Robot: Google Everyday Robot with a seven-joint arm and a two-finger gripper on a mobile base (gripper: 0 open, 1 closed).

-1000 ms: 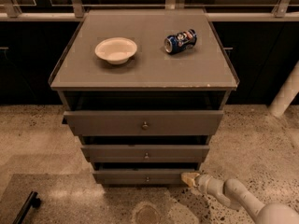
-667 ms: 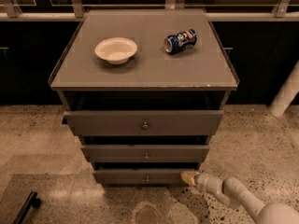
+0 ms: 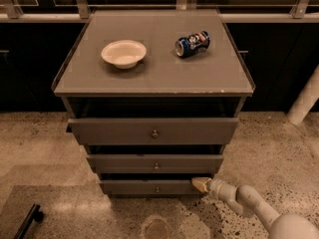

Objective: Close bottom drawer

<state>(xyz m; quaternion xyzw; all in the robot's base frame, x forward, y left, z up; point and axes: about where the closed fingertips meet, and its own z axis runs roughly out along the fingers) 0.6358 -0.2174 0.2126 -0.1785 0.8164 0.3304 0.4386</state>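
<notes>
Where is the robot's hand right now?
In the camera view, the hand is low and right of centre, at the right end of the bottom drawer front panel, just above the speckled floor.

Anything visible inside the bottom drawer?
Only a dark gap shows above the bottom drawer front; the inside is covered by the middle drawer overhanging it. The hand sits at the front's right end.

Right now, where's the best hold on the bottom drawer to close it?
Bottom drawer: pinch the small round centre knob from the front, since it's the only protrusion on the flat panel. The tool is at the panel's right end; a push there would likely do too.
</notes>
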